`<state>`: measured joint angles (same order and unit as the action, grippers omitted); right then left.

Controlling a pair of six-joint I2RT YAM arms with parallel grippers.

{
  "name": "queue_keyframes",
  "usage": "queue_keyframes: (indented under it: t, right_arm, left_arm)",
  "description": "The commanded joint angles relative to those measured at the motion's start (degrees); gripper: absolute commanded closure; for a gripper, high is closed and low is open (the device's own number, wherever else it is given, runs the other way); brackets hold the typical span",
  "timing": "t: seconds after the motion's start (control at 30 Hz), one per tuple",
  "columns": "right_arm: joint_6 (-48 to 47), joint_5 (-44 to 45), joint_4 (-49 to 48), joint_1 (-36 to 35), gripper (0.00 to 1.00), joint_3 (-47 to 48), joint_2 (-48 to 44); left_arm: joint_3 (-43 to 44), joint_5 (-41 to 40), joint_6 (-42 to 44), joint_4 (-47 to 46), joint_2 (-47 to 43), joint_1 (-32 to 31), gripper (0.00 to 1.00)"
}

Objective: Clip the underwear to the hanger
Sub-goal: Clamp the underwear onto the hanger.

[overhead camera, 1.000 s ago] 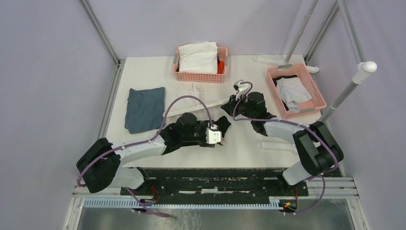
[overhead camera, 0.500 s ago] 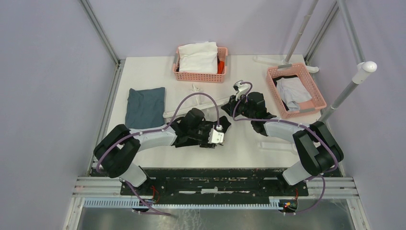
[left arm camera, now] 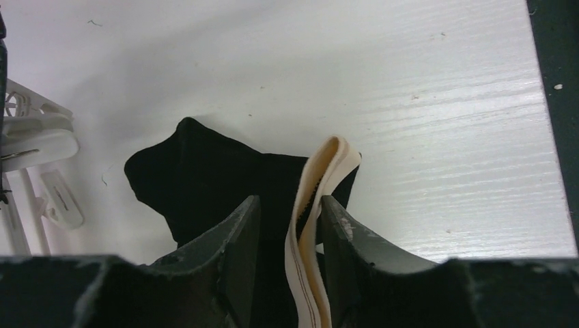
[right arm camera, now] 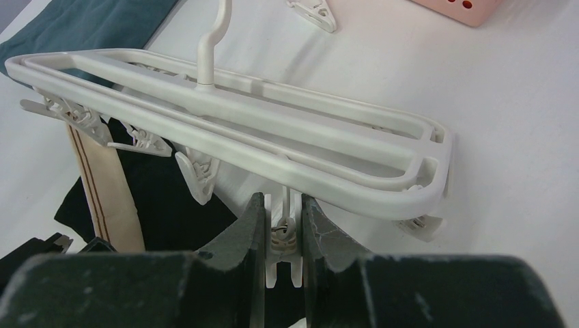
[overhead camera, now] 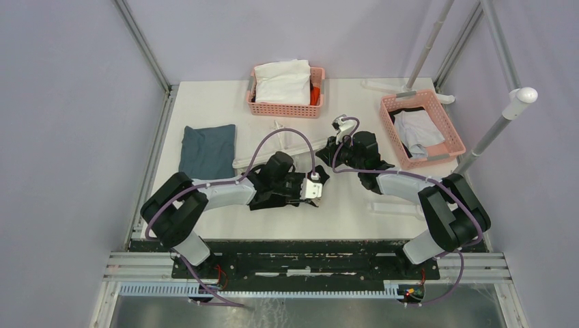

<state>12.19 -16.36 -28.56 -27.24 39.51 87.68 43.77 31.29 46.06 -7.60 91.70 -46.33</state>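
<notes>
The underwear [overhead camera: 321,175], black with a beige waistband [left arm camera: 321,178], lies crumpled on the white table below the hanger. My left gripper [left arm camera: 290,219] [overhead camera: 317,193] straddles the upright fold of waistband. The band leans on the right finger and a gap shows to the left finger, so the jaws are open. The hanger [right arm camera: 273,130] [overhead camera: 287,147], a white frame with a hook and dangling clips, is held up over the cloth. My right gripper [right arm camera: 283,225] [overhead camera: 334,147] is shut on one clip [right arm camera: 283,240] under the frame's near rail. Another stretch of waistband [right arm camera: 109,198] hangs from a clip at the frame's left end.
A folded blue-grey cloth [overhead camera: 207,154] lies at the left. A pink basket [overhead camera: 283,109] with a white garment stands at the back, and a second pink basket [overhead camera: 454,147] at the right. A pole with a white knob [overhead camera: 522,96] rises at the far right. A loose clip [right arm camera: 314,14] lies beyond the hanger.
My left arm's elbow has swung in toward the table and its gripper has moved down. Its jaws have narrowed around the waistband. The right gripper has not moved.
</notes>
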Motion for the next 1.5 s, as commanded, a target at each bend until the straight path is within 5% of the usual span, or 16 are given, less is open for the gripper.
queue_keyframes:
  t: [0.0,0.27,0.43,0.7,1.47]
  right_arm:
    - [-0.5,-0.6,-2.8,-0.2,1.0,1.5,-2.4]
    - [0.2,-1.0,-3.5,-0.2,1.0,0.7,-3.1]
    - [2.9,-1.4,-5.7,-0.2,1.0,-1.3,-5.2]
    - [10.1,-2.3,-12.4,-0.2,1.0,-6.5,-8.8]
    - [16.9,-10.6,-18.9,-0.8,1.0,-10.2,-10.9]
  left_arm:
    - [2.7,-1.2,-2.4,-1.5,1.1,0.4,0.57]
    - [3.2,-1.4,-5.2,0.2,1.1,0.4,0.7]
    - [2.7,-3.6,-14.4,-4.2,-1.3,0.4,0.97]
    - [-5.9,-9.1,-33.4,-22.1,-7.1,0.4,0.97]
    - [-3.0,-6.9,-34.3,-22.4,-6.4,0.3,0.97]
